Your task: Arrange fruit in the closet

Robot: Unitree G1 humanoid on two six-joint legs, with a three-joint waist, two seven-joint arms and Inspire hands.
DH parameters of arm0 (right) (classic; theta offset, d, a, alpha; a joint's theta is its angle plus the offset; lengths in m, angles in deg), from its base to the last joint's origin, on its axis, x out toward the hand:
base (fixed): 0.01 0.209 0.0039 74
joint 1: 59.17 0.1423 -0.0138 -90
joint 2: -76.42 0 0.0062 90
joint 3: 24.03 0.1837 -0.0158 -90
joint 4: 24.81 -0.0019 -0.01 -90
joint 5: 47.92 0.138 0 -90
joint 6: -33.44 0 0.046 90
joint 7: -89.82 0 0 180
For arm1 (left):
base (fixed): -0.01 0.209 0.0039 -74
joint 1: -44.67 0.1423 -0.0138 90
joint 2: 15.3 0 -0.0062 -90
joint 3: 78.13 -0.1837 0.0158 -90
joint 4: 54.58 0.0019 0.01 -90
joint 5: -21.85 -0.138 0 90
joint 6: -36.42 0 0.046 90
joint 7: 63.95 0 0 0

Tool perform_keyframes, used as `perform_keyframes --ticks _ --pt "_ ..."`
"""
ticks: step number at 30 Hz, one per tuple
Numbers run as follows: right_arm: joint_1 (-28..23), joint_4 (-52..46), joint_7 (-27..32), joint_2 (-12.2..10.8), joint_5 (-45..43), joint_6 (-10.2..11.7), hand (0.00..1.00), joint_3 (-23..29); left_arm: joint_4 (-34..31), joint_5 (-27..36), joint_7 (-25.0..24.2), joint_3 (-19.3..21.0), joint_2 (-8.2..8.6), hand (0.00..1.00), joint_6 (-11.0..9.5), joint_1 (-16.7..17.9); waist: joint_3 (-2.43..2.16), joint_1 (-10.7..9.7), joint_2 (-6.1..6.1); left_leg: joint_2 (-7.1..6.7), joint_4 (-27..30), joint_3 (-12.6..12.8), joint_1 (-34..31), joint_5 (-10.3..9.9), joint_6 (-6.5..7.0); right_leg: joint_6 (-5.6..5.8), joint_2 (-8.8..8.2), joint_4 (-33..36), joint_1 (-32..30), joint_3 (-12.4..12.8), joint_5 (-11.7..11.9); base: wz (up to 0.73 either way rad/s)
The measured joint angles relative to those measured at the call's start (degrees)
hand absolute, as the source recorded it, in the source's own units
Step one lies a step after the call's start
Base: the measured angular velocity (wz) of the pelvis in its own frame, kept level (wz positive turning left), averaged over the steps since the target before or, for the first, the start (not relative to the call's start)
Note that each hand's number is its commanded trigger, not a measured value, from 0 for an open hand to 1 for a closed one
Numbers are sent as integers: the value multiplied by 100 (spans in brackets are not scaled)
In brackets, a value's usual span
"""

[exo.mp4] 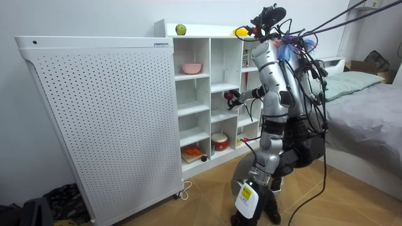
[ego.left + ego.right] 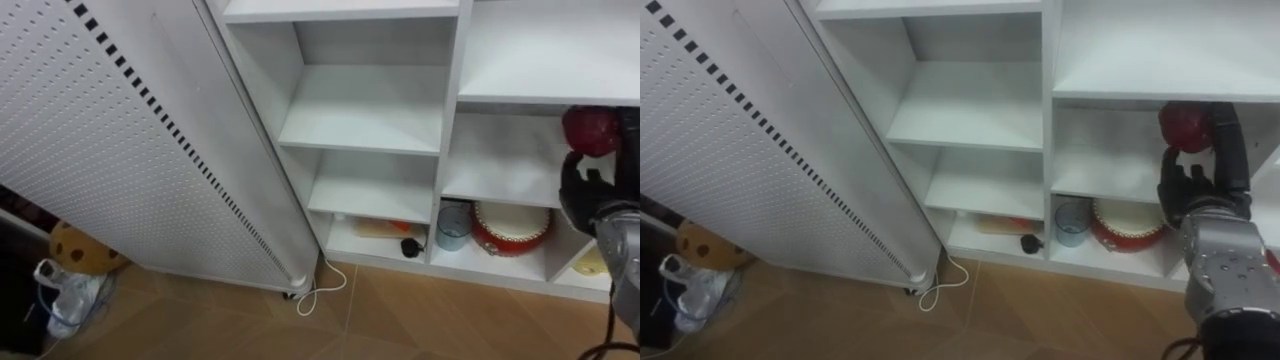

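In the left eye view, your right hand (image 2: 585, 195) is curling its dark fingers around a red fruit (image 2: 590, 130). The fruit is sitting at the fingertips, above the palm, before a middle shelf of the white closet (image 2: 380, 110). In the right eye view the fruit is looking round, dark red and glossy. In the room view you are standing at the closet, holding the fruit toward its shelves.

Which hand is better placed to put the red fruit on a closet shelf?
Right: the right hand holds the red fruit in its fingers, directly before an open closet shelf.
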Motion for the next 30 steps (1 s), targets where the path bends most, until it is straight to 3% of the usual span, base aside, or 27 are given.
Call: perform_keyframes --ticks 15,26,30 --pt "148 -378 1473 26 -387 221 0 215 -74 -93 113 0 -100 0 -98 200 -22 -38 -16 16 79 -19 115 -18 34 64 25 -3 213 -77 -40 2" --pt "148 -392 1699 159 -386 223 0 213 -74 -117 99 0 -112 0 -152 204 -28 -5 -6 0 80 -34 130 -13 50 111 26 -5 216 -30 -21 0" --pt "4 -262 1660 165 -233 220 0 206 -25 -188 65 4 -122 0 -155 204 -24 -5 14 17 -56 -44 468 -15 47 121 44 -159 594 -109 -34 2"
